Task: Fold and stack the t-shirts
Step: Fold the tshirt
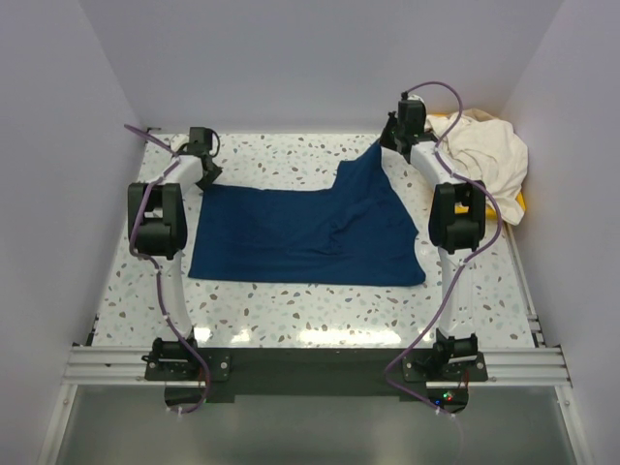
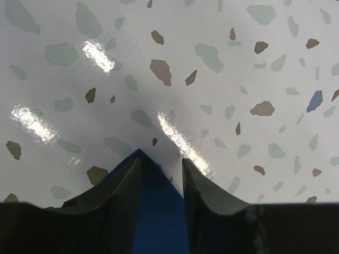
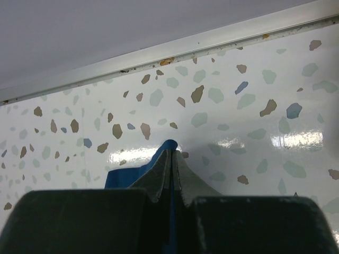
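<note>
Navy t-shirt lies mostly flat mid-table, near hem towards my bases, one layer folded over on its right half. Its far-right corner is pulled up and away from the flat part, forming a raised peak at the far side.

That peak is in my right gripper. The right wrist view shows the right gripper with jaws clenched together and a sliver of the navy t-shirt pinched between them. More cloth hangs out to the left of the fingers.

My left gripper sits at the shirt's far-left corner, low over the table. In the left wrist view the left gripper has its jaws apart. The pointed tip of the navy t-shirt lies in the gap and pokes just past the fingertips. The gap is wider than the cloth is thick, so nothing is clamped on that side.

Cream t-shirt is crumpled in a heap at the far right, just behind my right arm. It rests on the yellow tray, only an edge of which shows. It is apart from the navy one.

Terrazzo table is glossy with lamp glare. An aluminium rail runs along its far edge in the right wrist view.
</note>
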`<state>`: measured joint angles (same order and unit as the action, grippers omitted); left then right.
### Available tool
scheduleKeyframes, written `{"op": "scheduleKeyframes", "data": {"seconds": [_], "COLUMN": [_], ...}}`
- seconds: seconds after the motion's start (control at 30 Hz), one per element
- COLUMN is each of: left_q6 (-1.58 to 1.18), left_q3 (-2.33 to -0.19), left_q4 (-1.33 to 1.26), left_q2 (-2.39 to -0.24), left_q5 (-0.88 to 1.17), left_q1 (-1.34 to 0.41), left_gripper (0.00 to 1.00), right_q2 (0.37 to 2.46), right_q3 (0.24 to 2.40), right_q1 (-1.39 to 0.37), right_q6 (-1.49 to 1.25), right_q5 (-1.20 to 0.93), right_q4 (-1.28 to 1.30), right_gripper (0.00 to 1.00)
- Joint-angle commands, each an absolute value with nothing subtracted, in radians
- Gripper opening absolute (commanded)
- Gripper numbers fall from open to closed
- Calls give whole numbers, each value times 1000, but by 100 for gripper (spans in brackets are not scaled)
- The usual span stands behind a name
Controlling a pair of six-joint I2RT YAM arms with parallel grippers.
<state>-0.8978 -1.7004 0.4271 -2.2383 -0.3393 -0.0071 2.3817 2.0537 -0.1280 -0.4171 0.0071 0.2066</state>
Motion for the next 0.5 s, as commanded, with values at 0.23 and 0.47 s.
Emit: {"op": "scheduleKeyframes", "data": {"seconds": [0.23, 0.47], "left_q6": [-867, -857], "left_q3": [-1776, -1810], "left_q4": [511, 535], "left_q2": [-2214, -2247], "left_q5": [-428, -443], "left_q1": [0, -5], "left_gripper": [42, 39], "right_q2": [2322, 2319], "right_q3": [2042, 2028], "right_q1": [-123, -123], "right_q6": [-400, -402], "right_q5": [2, 3], "right_q4": [141, 140], "right_gripper": [0, 0]}}
